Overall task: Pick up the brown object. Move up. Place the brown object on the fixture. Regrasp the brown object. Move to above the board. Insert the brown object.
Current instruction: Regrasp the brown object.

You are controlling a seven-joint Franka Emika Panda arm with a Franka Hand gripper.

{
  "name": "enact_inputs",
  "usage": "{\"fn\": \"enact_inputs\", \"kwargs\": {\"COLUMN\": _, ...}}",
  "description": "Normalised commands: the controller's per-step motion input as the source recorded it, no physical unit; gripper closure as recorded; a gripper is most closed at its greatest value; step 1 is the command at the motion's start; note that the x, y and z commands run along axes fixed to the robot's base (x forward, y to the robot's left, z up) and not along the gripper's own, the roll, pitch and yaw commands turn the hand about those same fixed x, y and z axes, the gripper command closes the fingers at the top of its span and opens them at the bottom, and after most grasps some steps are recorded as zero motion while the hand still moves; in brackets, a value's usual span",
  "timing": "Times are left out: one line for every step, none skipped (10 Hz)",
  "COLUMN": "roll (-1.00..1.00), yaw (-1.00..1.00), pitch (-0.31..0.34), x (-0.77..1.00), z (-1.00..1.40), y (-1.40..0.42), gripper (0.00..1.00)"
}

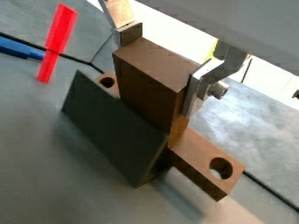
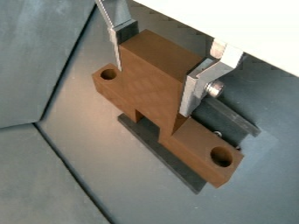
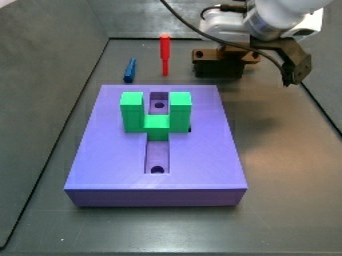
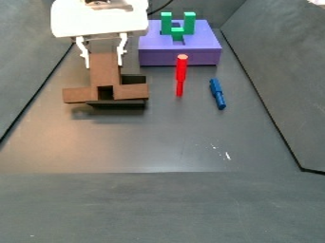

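wrist views / my pincer: my gripper (image 1: 166, 54) is low over the brown piece (image 1: 152, 87); silver fingers (image 1: 212, 77) sit one on each side face of its upright part.
wrist views / grip: the pads look pressed to the wood in both wrist views, so I read it as clamped on the brown piece.
wrist views / long axis: the holed bar runs crosswise under my fingers, one hole out past each side (image 2: 219, 157).
wrist views / fixture: the dark fixture (image 1: 111, 131) is touching the piece, its slab leaning on one face and its base under the bar.
side views / place: the brown piece (image 4: 102, 84) rests on the fixture (image 4: 112, 104), low on the floor, directly below my gripper (image 4: 102, 47).
side views / board: the purple board (image 3: 160, 150) with its green block (image 3: 156, 110) is well apart from the piece; the block sits across the slot's middle.
side views / bystanders: the red peg (image 3: 166, 52) and blue peg (image 3: 131, 68) lie beside the piece, near the board's far edge.
judgement / step: placing or regrasping on the fixture.
judgement / next: lift straight up, then cross to the slot.
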Motion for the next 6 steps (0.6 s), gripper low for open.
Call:
{"fn": "enact_inputs", "kwargs": {"roll": 0.00, "yaw": 0.00, "pitch": 0.000, "x": 0.00, "z": 0.00, "y": 0.00, "gripper": 1.00}}
{"fn": "enact_inputs", "kwargs": {"roll": 0.00, "yaw": 0.00, "pitch": 0.000, "x": 0.00, "z": 0.00, "y": 0.00, "gripper": 1.00}}
{"fn": "enact_inputs", "kwargs": {"roll": 0.00, "yaw": 0.00, "pitch": 0.000, "x": 0.00, "z": 0.00, "y": 0.00, "gripper": 1.00}}
{"fn": "enact_inputs", "kwargs": {"roll": 0.00, "yaw": 0.00, "pitch": 0.000, "x": 0.00, "z": 0.00, "y": 0.00, "gripper": 1.00}}
{"fn": "enact_inputs", "kwargs": {"roll": 0.00, "yaw": 0.00, "pitch": 0.000, "x": 0.00, "z": 0.00, "y": 0.00, "gripper": 1.00}}
{"fn": "enact_inputs", "kwargs": {"roll": 0.00, "yaw": 0.00, "pitch": 0.000, "x": 0.00, "z": 0.00, "y": 0.00, "gripper": 1.00}}
